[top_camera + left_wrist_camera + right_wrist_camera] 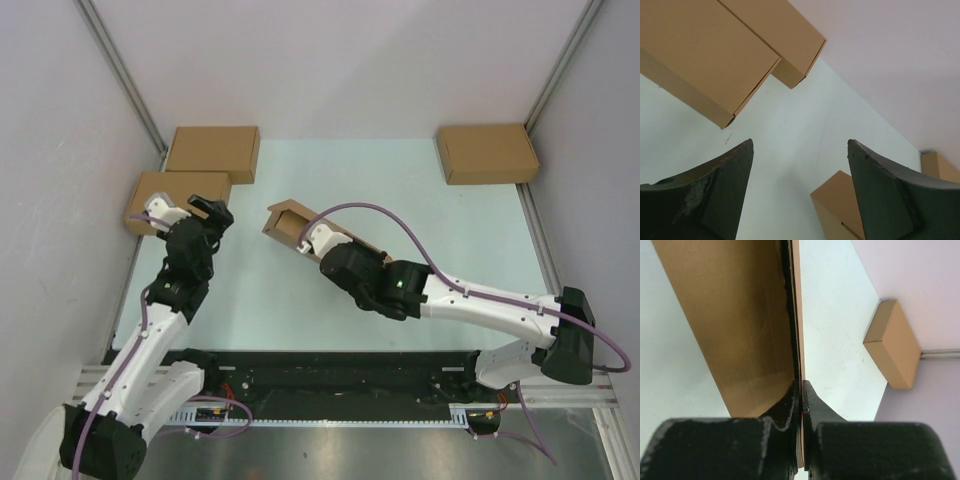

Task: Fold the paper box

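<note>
The paper box (pixel 286 221) is a brown cardboard piece folded partway, its open end facing left, in the middle of the table. My right gripper (pixel 313 240) is shut on one thin wall of it. In the right wrist view that wall runs up from between the fingertips of the right gripper (pixel 800 384), with the box's inner panel (pixel 730 315) to the left. My left gripper (pixel 207 209) is open and holds nothing, left of the paper box and apart from it. In the left wrist view a corner of the paper box (pixel 840 200) shows between the wide jaws of the left gripper (pixel 800 143).
Two closed brown boxes (pixel 212 152) (pixel 165 195) sit at the back left, just beyond my left gripper, and appear at the upper left in the left wrist view (pixel 695 55) (pixel 785 35). A third closed box (pixel 487 152) (pixel 892 342) sits at the back right by the wall.
</note>
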